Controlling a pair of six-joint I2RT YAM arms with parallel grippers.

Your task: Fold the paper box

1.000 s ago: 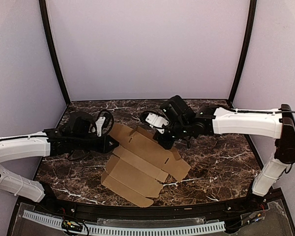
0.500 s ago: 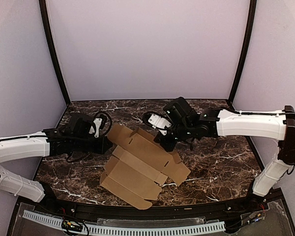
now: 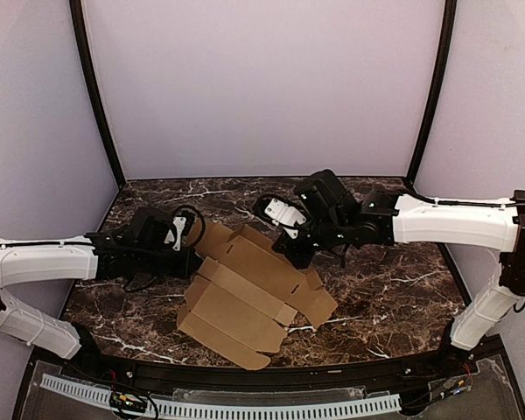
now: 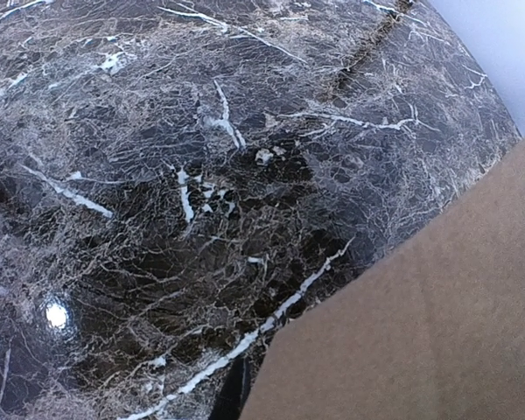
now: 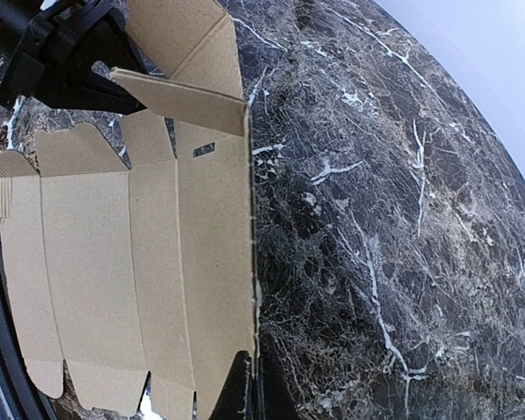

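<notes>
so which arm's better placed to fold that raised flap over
Left, probably: the left tool is shut on the raised flap of the paper box, while the right tool pinches its far edge, likely steadying it.

Dark marble tabletop [image 3: 394,289], white-veined, between pale lilac walls [image 3: 262,87] and black corner posts [image 3: 96,96].

Two arms, same build.

Left arm [image 3: 44,260]:
- smooth white shells on the long links, black joints between
- faint seam lines across the shells
- black wrist block with a small white bracket [image 3: 177,229]
- black cable loop [image 3: 191,219] arching over the wrist
- left gripper [image 3: 195,255] matt black

Right arm [image 3: 455,219]:
- white shells likewise
- tall black elbow housing [image 3: 518,249]
- thin cable [image 3: 472,199], black, along the top of the forearm
- white camera mount [image 3: 284,213] with dark holes, on the black wrist
- right gripper [image 3: 290,254] black; fingertip a narrow dark wedge in its own wrist view
</notes>
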